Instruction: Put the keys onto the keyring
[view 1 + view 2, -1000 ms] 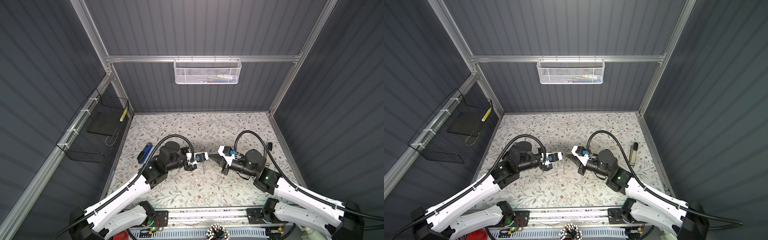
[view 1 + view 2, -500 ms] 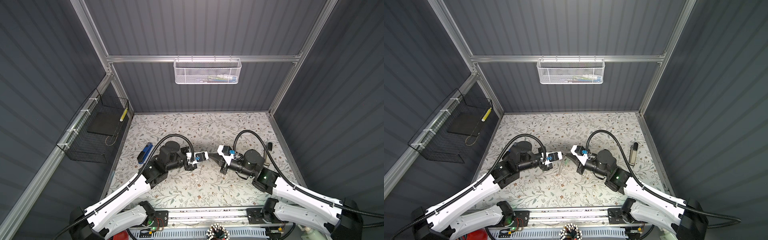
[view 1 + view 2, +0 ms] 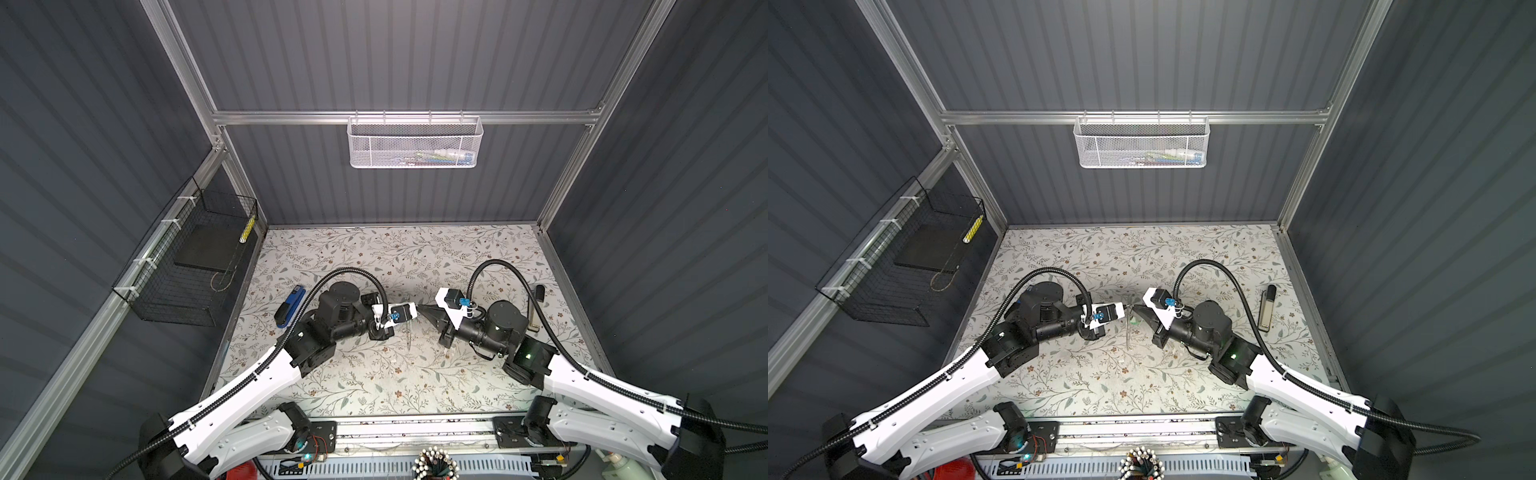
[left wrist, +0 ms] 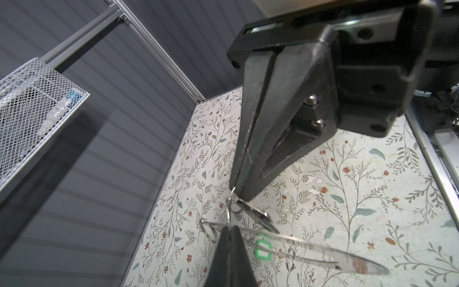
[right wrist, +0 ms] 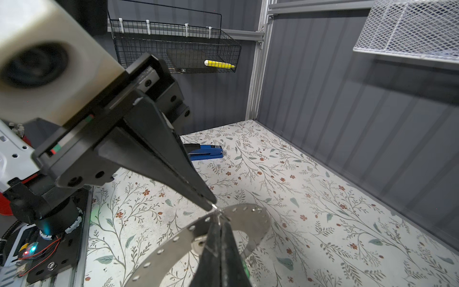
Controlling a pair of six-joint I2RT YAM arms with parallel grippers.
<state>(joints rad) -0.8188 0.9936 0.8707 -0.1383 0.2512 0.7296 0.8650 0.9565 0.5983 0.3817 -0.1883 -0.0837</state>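
Observation:
The keyring point(image 5: 173, 244), a flat grey ring with small holes round its rim, hangs above the table between both arms. In the top views it shows edge-on point(image 3: 409, 334) point(image 3: 1128, 328). My left gripper point(image 4: 229, 227) point(image 5: 211, 204) is shut on a thin wire at its rim. My right gripper point(image 5: 218, 220) point(image 4: 234, 193) is shut on a small wire loop. From that loop a silver key point(image 4: 255, 216) hangs right at the keyring. The green-framed tag point(image 4: 262, 249) sits against the keyring; I cannot tell whether it is threaded on. Both fingertips nearly touch point(image 3: 417, 312).
A blue stapler point(image 3: 289, 308) point(image 5: 206, 152) lies on the floral table at the left. A black-capped stick point(image 3: 536, 307) lies near the right wall. A black wire basket point(image 3: 195, 257) hangs on the left wall, a white mesh basket point(image 3: 413, 143) on the back wall.

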